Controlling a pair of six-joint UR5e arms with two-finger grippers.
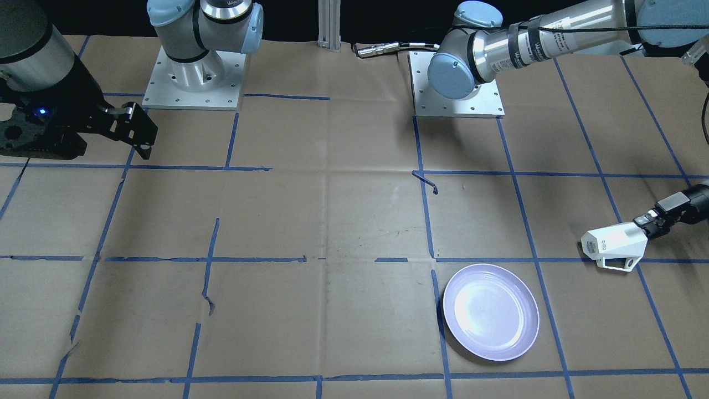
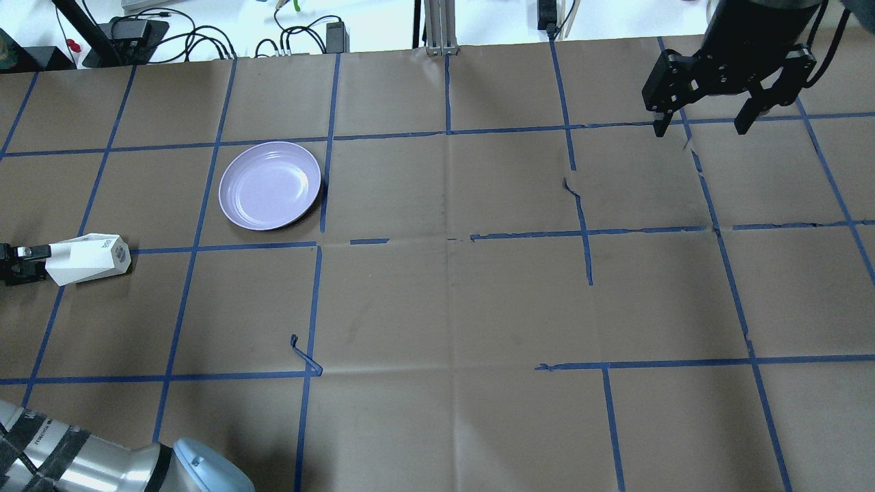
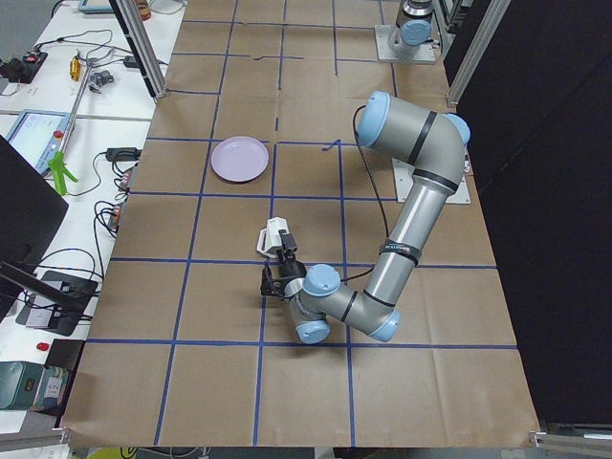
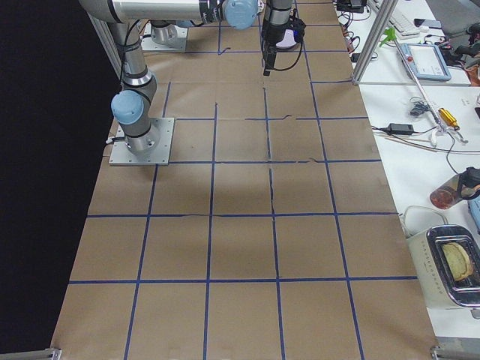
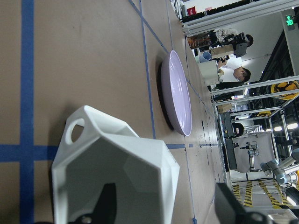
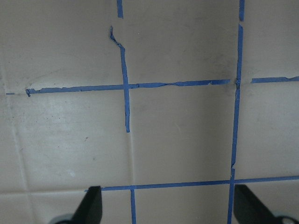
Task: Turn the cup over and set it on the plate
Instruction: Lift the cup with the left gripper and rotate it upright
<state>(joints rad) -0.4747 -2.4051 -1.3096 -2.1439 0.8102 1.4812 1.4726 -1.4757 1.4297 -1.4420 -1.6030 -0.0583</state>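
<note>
One small white faceted plastic cup point(image 1: 615, 244) lies sideways at the frame's right edge, the left hand point(image 1: 648, 223), partly cut off there, closing on its rim. Lower right sits the round lavender plate point(image 1: 491, 312) on the brown bench point(image 1: 310, 221). Upper left, the right hand point(image 1: 141, 133) hangs released.

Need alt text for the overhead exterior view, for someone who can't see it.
At the far left edge, the left gripper is closing on the rim of the white cup on its side, apart from the empty lavender plate farther up the paper-covered, blue-taped table. The right gripper hangs open at upper right, holding nothing.
</note>
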